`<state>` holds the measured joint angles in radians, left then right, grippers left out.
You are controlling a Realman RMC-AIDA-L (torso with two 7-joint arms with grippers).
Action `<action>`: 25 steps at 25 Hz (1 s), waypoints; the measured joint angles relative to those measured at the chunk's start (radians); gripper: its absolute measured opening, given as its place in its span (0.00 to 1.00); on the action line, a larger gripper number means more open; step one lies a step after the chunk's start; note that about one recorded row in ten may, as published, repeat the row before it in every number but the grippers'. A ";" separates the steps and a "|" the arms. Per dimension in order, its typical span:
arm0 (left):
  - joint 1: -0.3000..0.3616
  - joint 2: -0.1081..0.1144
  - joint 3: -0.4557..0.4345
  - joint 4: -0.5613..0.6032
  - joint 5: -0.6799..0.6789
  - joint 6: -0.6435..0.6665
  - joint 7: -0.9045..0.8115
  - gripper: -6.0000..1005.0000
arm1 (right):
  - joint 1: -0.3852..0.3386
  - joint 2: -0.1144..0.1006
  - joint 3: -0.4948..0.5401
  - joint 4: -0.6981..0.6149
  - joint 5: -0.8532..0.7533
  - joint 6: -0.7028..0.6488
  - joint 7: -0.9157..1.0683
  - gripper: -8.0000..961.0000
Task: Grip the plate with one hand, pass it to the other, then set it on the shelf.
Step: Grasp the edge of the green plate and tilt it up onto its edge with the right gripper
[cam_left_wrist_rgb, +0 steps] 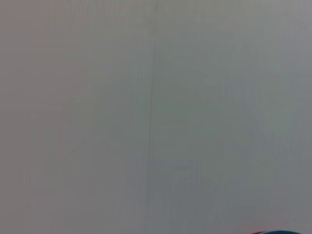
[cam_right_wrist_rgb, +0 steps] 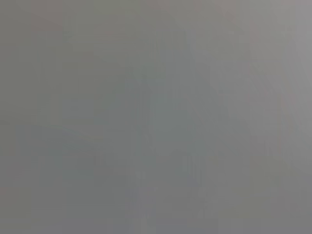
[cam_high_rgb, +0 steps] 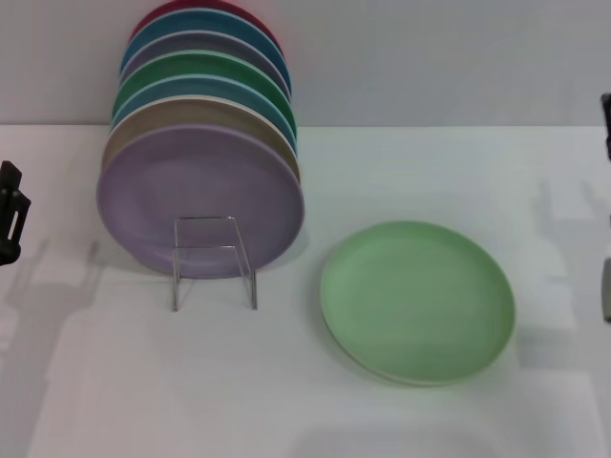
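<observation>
The plate (cam_high_rgb: 417, 301) lies flat on the white tabletop (cam_high_rgb: 286, 382), well apart from both my hands. Just to its left stands the metal wire shelf (cam_high_rgb: 214, 260), its front loop bare, with a row of coloured plates (cam_high_rgb: 200, 143) leaning behind it. My left gripper (cam_high_rgb: 11, 212) sits at the far left edge, my right gripper (cam_high_rgb: 605, 286) at the far right; I cannot tell how far either one's fingers are open.

Plate and shelf on the table

The plate (cam_high_rgb: 417, 301) lies flat on the table (cam_high_rgb: 143, 382), at four o'clock from the shelf (cam_high_rgb: 214, 260); stacked plates (cam_high_rgb: 200, 143) lean behind the shelf, toward twelve.
</observation>
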<state>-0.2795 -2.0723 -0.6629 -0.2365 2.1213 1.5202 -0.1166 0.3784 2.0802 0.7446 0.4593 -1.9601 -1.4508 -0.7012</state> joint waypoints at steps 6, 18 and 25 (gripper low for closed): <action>0.003 0.000 0.000 0.000 0.000 0.000 0.000 0.67 | -0.013 0.000 0.093 0.176 0.000 0.181 -0.133 0.63; 0.005 0.000 -0.005 0.000 0.000 -0.001 0.000 0.67 | -0.123 0.000 0.372 0.560 0.001 0.874 -0.384 0.63; 0.003 0.000 0.001 0.000 0.000 -0.001 0.000 0.67 | -0.163 -0.003 0.622 0.697 -0.002 1.419 -0.390 0.63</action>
<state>-0.2769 -2.0723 -0.6617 -0.2362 2.1218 1.5194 -0.1166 0.2154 2.0775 1.3662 1.1565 -1.9620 -0.0315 -1.0917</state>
